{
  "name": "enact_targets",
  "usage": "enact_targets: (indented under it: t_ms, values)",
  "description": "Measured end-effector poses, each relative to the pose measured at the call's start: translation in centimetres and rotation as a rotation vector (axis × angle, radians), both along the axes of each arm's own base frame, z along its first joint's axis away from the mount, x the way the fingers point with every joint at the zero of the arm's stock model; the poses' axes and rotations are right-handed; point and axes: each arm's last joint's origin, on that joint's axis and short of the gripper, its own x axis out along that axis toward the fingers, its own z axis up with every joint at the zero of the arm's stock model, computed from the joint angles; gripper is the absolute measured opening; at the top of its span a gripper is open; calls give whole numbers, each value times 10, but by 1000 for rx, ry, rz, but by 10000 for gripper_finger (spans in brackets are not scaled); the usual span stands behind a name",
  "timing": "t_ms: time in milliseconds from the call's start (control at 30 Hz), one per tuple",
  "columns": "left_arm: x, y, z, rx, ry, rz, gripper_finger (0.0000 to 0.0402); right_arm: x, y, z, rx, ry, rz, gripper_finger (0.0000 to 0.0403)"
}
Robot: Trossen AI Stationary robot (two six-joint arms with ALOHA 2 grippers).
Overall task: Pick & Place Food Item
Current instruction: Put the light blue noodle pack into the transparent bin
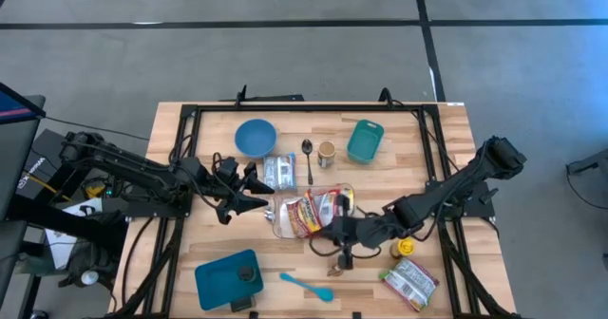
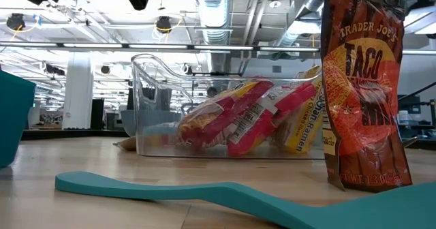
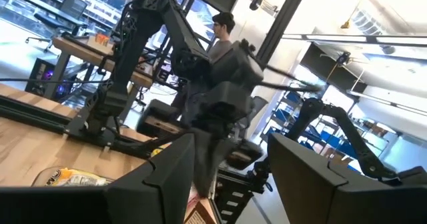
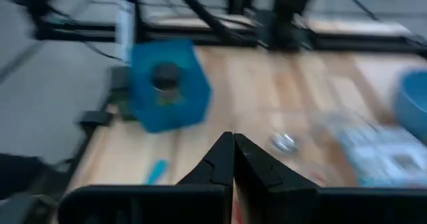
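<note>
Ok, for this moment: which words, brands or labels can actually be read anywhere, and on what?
"TRADER JOE'S" and "TACO": on the orange-red bag standing upright in the low view.
Ramen packets inside the clear bin: printed, too small to read reliably.
Snack packet at the table's corner: print unreadable from above.

You see red-and-yellow ramen packets [image 2: 238, 123] lying jumbled inside the clear plastic bin [image 2: 146, 96] at table centre; an orange taco seasoning packet stands upright, near right.

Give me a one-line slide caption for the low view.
Table-level view: clear plastic bin holding red-and-yellow ramen packets, an orange taco seasoning packet standing upright beside it, teal spatula lying in front.
</note>
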Motion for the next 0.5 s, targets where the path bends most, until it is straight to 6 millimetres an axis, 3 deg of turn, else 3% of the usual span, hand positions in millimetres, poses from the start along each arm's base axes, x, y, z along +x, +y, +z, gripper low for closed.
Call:
enact_targets:
  t_ms: [133,300,500]
  values:
    - [0,0,0,0,1,0,186,2,4,5,-10,-46,142,0]
    - [0,-1,-2,3,17,-4,186,4,2,8,-10,-69,177,0]
    - [1,-1,-8,28,77,-2,186,4,-11,-12,22,-115,136,0]
